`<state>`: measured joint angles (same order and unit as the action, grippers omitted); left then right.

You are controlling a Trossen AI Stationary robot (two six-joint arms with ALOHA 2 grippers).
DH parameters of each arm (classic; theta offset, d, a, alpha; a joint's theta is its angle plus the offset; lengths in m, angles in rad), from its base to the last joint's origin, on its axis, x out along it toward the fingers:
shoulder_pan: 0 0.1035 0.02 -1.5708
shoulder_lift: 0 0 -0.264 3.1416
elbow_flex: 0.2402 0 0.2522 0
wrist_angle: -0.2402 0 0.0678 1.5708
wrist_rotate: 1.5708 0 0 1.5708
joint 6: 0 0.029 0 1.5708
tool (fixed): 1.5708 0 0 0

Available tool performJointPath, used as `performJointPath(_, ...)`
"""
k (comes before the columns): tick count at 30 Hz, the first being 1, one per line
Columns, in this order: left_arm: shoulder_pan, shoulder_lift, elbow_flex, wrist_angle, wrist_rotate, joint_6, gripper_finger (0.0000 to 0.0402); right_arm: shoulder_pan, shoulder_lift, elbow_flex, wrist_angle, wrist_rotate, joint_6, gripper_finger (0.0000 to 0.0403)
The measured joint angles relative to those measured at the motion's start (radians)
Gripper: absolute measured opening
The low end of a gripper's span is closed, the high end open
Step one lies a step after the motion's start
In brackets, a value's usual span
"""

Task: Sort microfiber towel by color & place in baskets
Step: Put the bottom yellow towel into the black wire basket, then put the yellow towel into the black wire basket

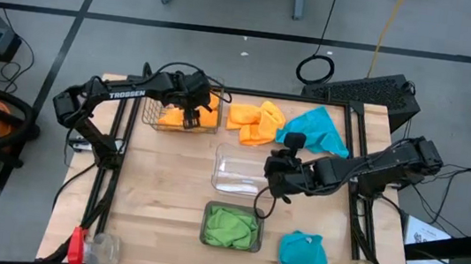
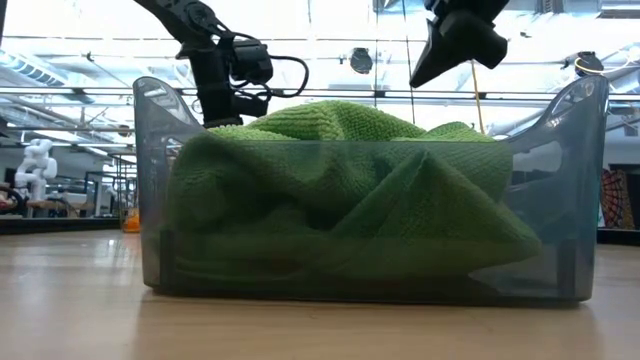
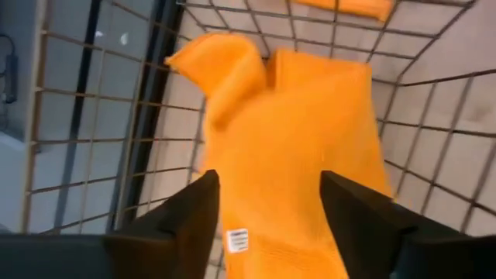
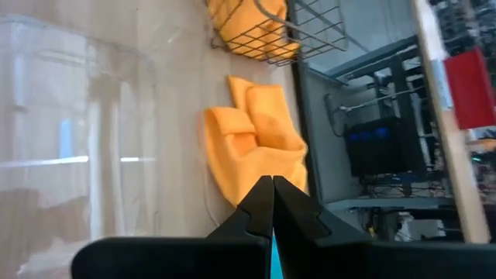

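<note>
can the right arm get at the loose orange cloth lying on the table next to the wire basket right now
Probably yes. The loose orange microfiber cloth lies uncovered on the wooden table, beside the brown wire-mesh basket. The right gripper, shut, hovers near the clear plastic tray with nothing between.

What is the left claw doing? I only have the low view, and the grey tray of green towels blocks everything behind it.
Observer: The left claw is open over an orange towel that lies in the wire basket.
Operator: Is any orange towel outside the basket?
Observer: Yes, a second orange towel lies on the table, beside the basket.
Operator: And the teal ones?
Observer: Neither is in a tray. The back teal towel and the front teal towel both lie on the table.
</note>
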<state>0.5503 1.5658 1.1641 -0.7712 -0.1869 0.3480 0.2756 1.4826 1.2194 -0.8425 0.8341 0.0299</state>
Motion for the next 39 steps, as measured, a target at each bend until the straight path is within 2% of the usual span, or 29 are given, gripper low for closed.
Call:
performJointPath(5, 0.000, 0.000, 0.000, 0.004, 0.064, -0.002, 0.0266, -0.013, 0.000, 0.000, 0.004, -0.055, -0.005, 0.0000)
performJointPath(10, 0.001, -0.011, 0.000, -0.018, 0.062, -0.031, 0.0269, -0.033, 0.000, 0.000, 0.008, -0.056, -0.031, 0.0000)
performJointPath(15, -0.001, -0.090, 0.000, -0.023, 0.063, -0.238, 0.0269, -0.099, 0.000, 0.000, 0.041, -0.081, -0.116, 0.0000)
performJointPath(19, -0.011, -0.184, 0.001, 0.015, 0.098, -0.290, 0.0269, -0.202, -0.001, 0.000, 0.147, -0.240, -0.251, 0.0000)
performJointPath(23, -0.058, -0.246, -0.021, 0.135, 0.106, -0.314, 0.0269, -0.353, -0.002, 0.000, 0.271, -0.433, -0.336, 0.0000)
performJointPath(26, -0.105, -0.260, -0.059, 0.215, 0.106, -0.316, 0.0269, -0.478, 0.002, 0.000, 0.330, -0.523, -0.310, 0.0000)
performJointPath(31, -0.175, -0.260, -0.124, 0.309, 0.105, -0.331, 0.0269, -0.664, 0.027, 0.000, 0.374, -0.745, -0.240, 0.0001)
performJointPath(32, -0.188, -0.260, -0.139, 0.338, 0.105, -0.341, 0.0269, -0.693, 0.037, 0.000, 0.366, -0.758, -0.225, 0.0003)
performJointPath(35, -0.223, -0.260, -0.177, 0.400, 0.104, -0.361, 0.0269, -0.752, 0.070, 0.000, 0.344, -0.767, -0.179, 0.0018)
performJointPath(39, -0.264, -0.260, -0.221, 0.496, 0.104, -0.374, 0.0269, -0.774, 0.129, 0.000, 0.361, -0.868, -0.107, 0.0063)
